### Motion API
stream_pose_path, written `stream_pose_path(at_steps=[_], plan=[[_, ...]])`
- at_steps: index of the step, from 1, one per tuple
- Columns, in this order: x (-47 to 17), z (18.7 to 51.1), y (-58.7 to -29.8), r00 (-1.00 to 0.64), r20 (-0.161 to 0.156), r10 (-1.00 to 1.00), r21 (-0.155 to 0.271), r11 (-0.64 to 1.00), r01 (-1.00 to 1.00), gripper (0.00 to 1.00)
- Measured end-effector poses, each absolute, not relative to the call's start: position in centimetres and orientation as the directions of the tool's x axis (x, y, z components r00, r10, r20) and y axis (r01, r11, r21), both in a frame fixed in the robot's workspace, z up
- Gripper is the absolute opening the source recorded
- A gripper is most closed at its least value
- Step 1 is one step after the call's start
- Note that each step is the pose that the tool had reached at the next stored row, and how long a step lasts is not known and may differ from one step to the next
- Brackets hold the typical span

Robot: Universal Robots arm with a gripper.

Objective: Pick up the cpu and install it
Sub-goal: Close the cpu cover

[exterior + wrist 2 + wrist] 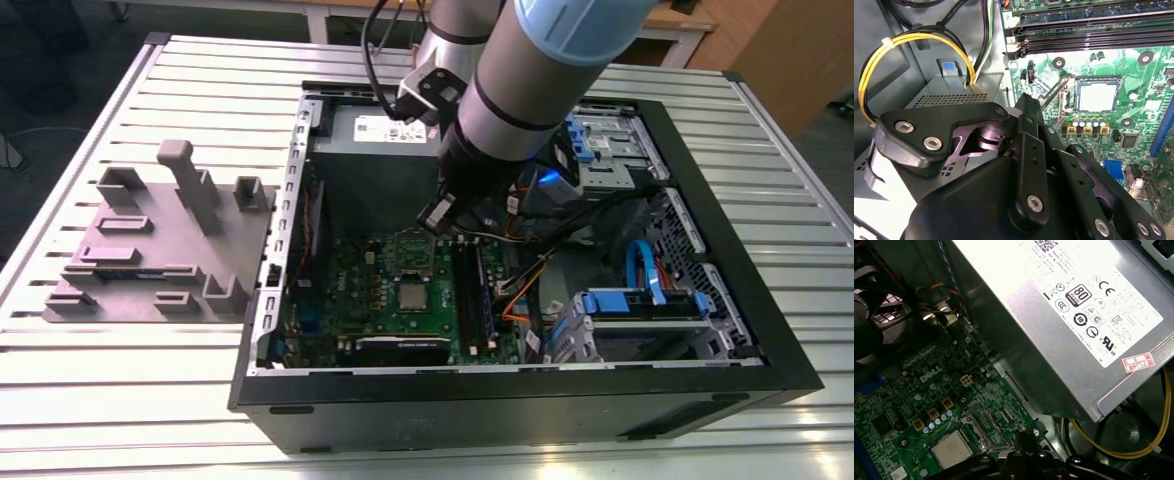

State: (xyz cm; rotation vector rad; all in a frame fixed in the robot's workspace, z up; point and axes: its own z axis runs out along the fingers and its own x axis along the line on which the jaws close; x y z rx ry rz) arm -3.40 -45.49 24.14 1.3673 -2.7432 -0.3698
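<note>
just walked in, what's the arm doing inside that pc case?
The arm's gripper hangs inside the open computer case, above the green motherboard and beside the big grey power supply. It holds nothing that can be seen. The cpu lies flat in the socket area of the board, silvery top up, also seen in both wrist views. A grey fixture block sits on the table at the exterior view's left.

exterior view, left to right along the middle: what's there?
Grey fixture block → green motherboard → cpu sitting in its socket → black memory slots → orange cables → blue drive bracket → case's far wall.
</note>
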Motion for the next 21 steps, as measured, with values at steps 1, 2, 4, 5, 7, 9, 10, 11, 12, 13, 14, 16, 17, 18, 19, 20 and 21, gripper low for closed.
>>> stream_pose_path(at_steps=[1,2,4,5,7,9,10,11,12,13,14,16,17,18,19,20,21], plan=[[-3.4,24.16,-45.49,-0.606,-0.058,-0.793,0.237,0.579,-0.78,0.1],[-3.41,24.18,-45.49,-0.606,-0.058,-0.794,0.237,0.579,-0.781,0.1],[-3.41,24.2,-45.49,-0.605,-0.058,-0.794,0.237,0.578,-0.781,0.1],[-3.41,24.21,-45.49,-0.605,-0.058,-0.794,0.237,0.577,-0.781,0.1],[-3.41,24.24,-45.49,-0.604,-0.058,-0.795,0.237,0.577,-0.782,0.1],[-3.41,24.33,-45.49,-0.601,-0.058,-0.797,0.237,0.574,-0.784,0.1],[-3.41,24.34,-45.49,-0.601,-0.058,-0.797,0.237,0.574,-0.784,0.1],[-3.41,24.36,-45.49,-0.6,-0.058,-0.798,0.237,0.573,-0.784,0.1],[-3.41,24.36,-45.49,-0.6,-0.058,-0.798,0.237,0.573,-0.785,0.1],[-3.41,24.36,-45.49,-0.599,-0.058,-0.798,0.237,0.572,-0.785,0.1],[-3.41,24.37,-45.5,-0.599,-0.058,-0.799,0.237,0.572,-0.786,0.1],[-3.41,24.38,-45.56,-0.598,-0.057,-0.8,0.237,0.571,-0.786,0.1],[-3.42,24.37,-45.6,-0.597,-0.057,-0.8,0.237,0.57,-0.787,0.1],[-3.42,24.37,-45.67,-0.597,-0.057,-0.8,0.237,0.57,-0.787,0.1],[-3.42,24.37,-45.73,-0.596,-0.057,-0.801,0.237,0.569,-0.787,0.1],[-3.43,24.37,-45.8,-0.596,-0.058,-0.801,0.237,0.569,-0.788,0.1],[-3.43,24.37,-45.86,-0.596,-0.057,-0.801,0.237,0.569,-0.788,0.1]])
